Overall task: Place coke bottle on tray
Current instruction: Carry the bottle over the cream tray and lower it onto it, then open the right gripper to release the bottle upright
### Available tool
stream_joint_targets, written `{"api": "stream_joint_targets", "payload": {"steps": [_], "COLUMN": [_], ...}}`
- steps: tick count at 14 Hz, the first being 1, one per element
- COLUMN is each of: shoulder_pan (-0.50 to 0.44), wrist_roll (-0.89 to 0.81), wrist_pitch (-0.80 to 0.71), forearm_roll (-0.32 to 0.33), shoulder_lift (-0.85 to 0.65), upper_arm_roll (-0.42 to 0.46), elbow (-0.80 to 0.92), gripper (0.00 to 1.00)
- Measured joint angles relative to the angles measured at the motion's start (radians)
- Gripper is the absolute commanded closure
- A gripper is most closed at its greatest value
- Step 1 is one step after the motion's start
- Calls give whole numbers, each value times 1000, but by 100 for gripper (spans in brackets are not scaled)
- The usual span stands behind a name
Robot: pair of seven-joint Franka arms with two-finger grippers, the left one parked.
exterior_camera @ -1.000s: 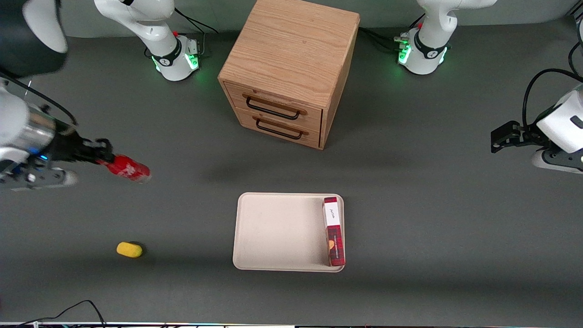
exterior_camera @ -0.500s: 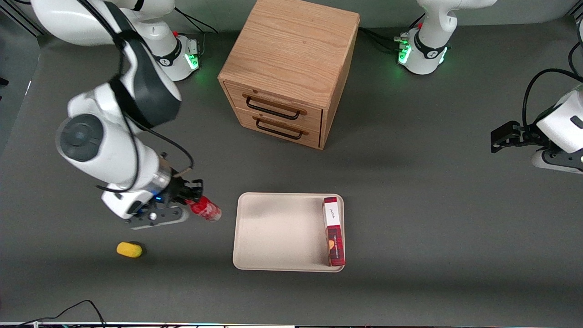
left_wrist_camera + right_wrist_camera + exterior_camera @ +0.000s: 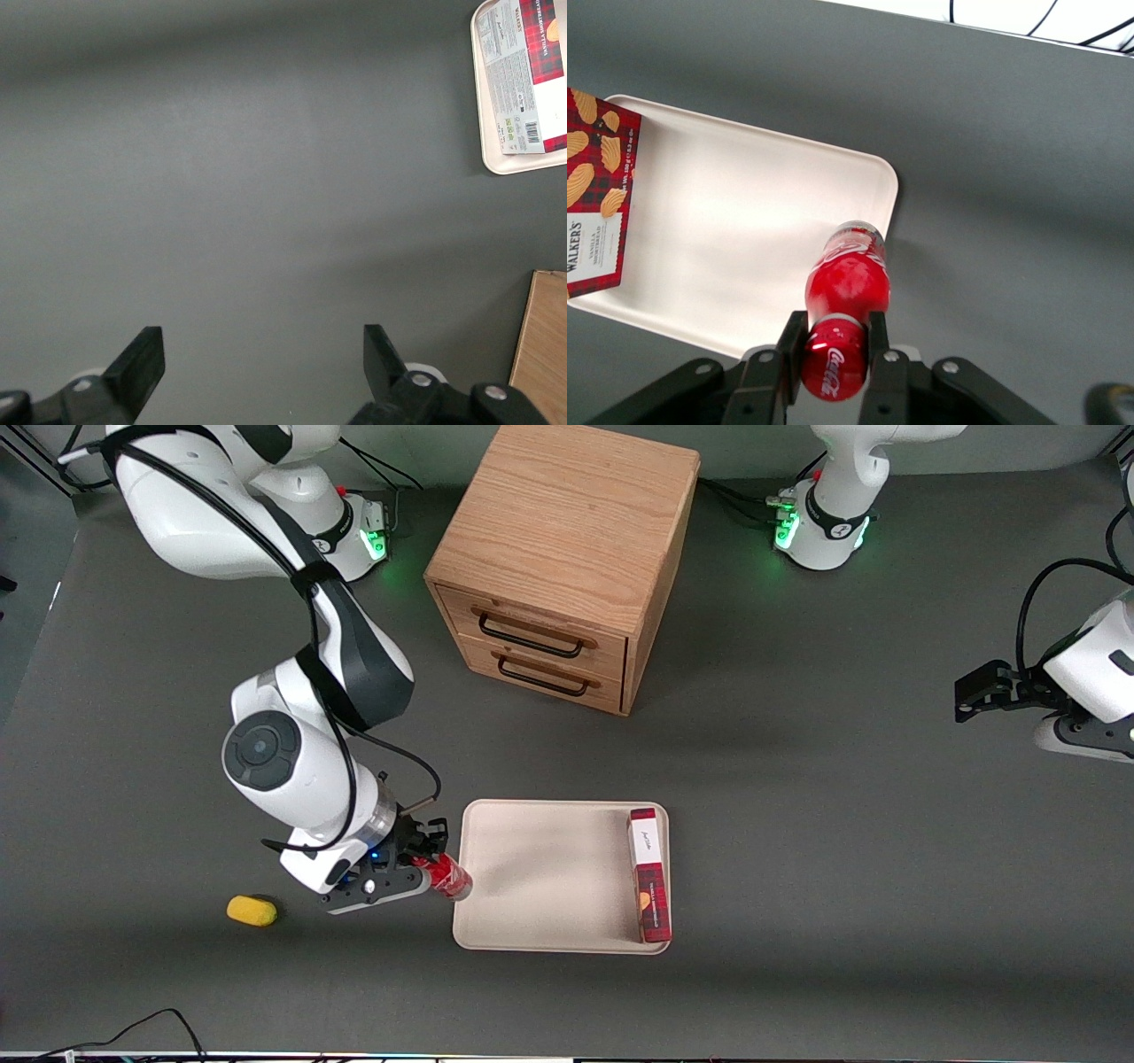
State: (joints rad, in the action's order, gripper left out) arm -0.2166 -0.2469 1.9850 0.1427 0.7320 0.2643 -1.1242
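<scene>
My right gripper point(image 3: 423, 861) is shut on the red cap end of the coke bottle point(image 3: 450, 877), a small red bottle with white lettering. It holds the bottle in the air, base pointing at the beige tray point(image 3: 532, 868), over the tray's rim at the working arm's end. In the right wrist view the black fingers point(image 3: 790, 343) clamp the bottle's cap point(image 3: 831, 361), and the bottle's body point(image 3: 849, 273) hangs over the tray's corner point(image 3: 868, 177).
A long red plaid box point(image 3: 648, 873) lies on the tray along its edge toward the parked arm; it also shows in the right wrist view point(image 3: 598, 190). A small yellow oval object point(image 3: 252, 911) lies on the table beside the working arm. A wooden drawer cabinet point(image 3: 560, 558) stands farther from the front camera.
My right gripper has carried the bottle from the working arm's end of the table toward the tray and nearer the front camera. It now hangs at the tray's edge.
</scene>
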Motion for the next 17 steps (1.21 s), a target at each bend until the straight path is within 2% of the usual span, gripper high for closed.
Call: {"api": "stream_joint_targets", "payload": {"steps": [7, 8, 9, 10, 11, 12, 13, 14, 17], "shoulder_pan": [-57, -59, -59, -59, -59, -59, -59, -59, -59], "wrist_roll": [3, 3, 3, 3, 3, 3, 3, 3, -4], "wrist_pitch": [81, 83, 90, 94, 95, 96, 96, 96, 96], "forearm_roll": [4, 4, 4, 4, 4, 4, 4, 4, 4], "shoulder_lift": [105, 108, 112, 115, 117, 117, 117, 117, 116], "upper_arm_roll": [-17, -22, -27, -30, -32, -33, -36, -41, -51], "elbow": [18, 20, 21, 23, 24, 25, 28, 32, 44], "gripper": [100, 94, 77, 52, 22, 8, 2, 0, 0]}}
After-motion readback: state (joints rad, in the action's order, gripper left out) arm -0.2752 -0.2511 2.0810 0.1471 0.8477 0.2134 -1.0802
